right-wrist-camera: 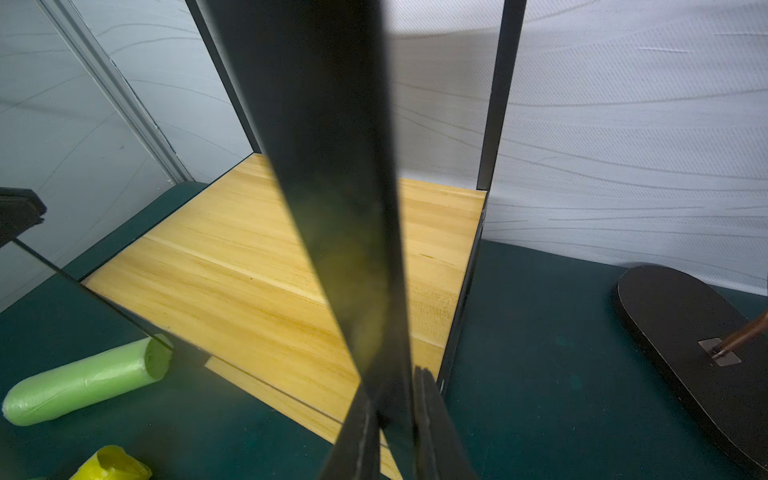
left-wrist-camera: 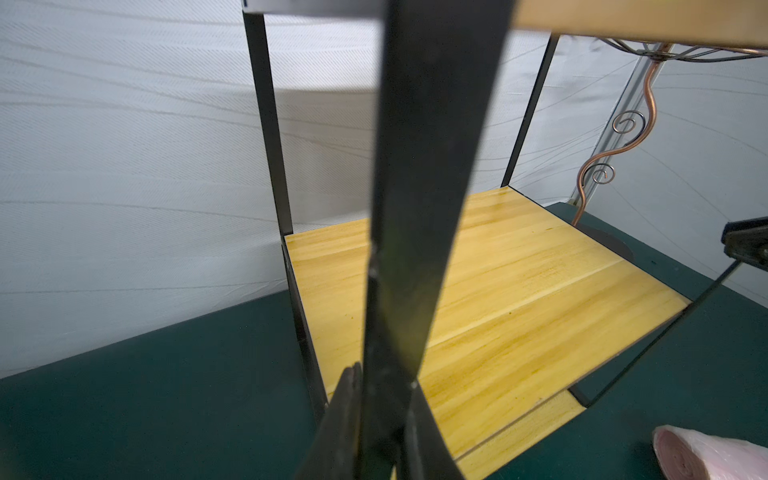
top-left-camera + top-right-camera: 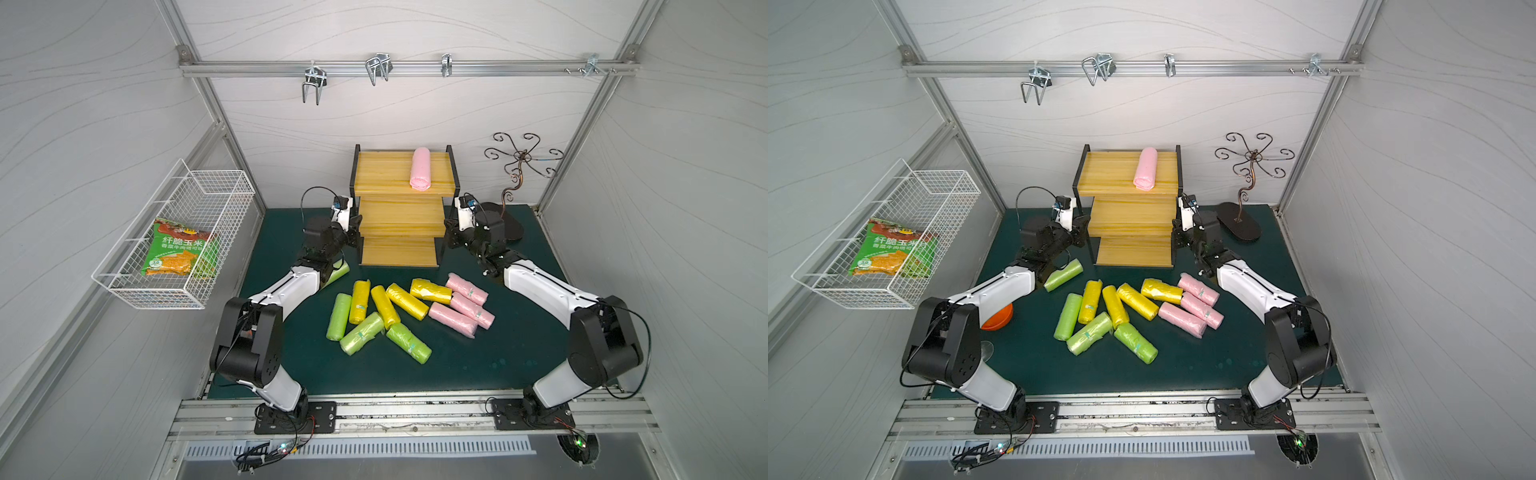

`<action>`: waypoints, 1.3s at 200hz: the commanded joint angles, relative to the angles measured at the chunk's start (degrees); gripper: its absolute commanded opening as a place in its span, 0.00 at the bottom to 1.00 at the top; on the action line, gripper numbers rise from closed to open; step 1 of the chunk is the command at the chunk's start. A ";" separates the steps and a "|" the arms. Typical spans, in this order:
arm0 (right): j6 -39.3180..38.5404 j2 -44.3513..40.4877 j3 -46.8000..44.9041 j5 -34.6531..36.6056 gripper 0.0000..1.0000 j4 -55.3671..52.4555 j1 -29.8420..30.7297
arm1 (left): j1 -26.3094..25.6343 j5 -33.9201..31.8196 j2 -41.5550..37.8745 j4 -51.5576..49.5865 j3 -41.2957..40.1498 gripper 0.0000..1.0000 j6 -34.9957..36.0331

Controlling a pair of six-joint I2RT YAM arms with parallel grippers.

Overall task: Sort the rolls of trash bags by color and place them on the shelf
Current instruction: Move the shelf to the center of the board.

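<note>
The shelf (image 3: 386, 174), yellowish boards in a black frame, stands at the back of the green mat. One pink roll (image 3: 420, 170) lies on its top tier. My left gripper (image 3: 356, 233) is shut on the black bar of the shelf's left side (image 2: 419, 208), which runs between its jaws (image 2: 384, 378). My right gripper (image 3: 447, 235) is clamped the same way on the right side bar (image 1: 345, 208), fingers against both faces (image 1: 395, 382). Green (image 3: 338, 316), yellow (image 3: 359, 301) and pink rolls (image 3: 465, 289) lie in a loose pile in front of the shelf. A lone green roll (image 3: 1063, 275) lies beside my left arm.
A white wire basket (image 3: 195, 187) on the left wall holds a green-orange snack bag (image 3: 180, 249). A copper hook stand (image 3: 521, 166) with a black oval base (image 1: 685, 332) stands right of the shelf. An orange bowl (image 3: 998, 318) shows under my left arm. Metal hooks (image 3: 313, 85) hang from the rear rail.
</note>
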 commanded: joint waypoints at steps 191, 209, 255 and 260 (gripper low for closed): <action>5.31 -18.19 -10.69 3.03 0.00 -9.37 5.89 | -8.47 -2.37 -20.50 -11.37 -11.91 0.00 -6.13; 5.23 -19.18 -11.91 2.88 0.00 -9.62 6.34 | -8.58 -2.05 -21.60 -12.10 -12.85 0.00 -6.83; 4.21 -21.71 -12.85 2.90 0.34 -12.20 6.97 | -8.75 -2.02 -22.95 -13.64 -13.66 0.10 -7.38; 3.74 -22.04 -12.86 2.86 0.38 -12.89 6.99 | -8.75 -2.05 -23.02 -13.94 -13.56 0.19 -7.35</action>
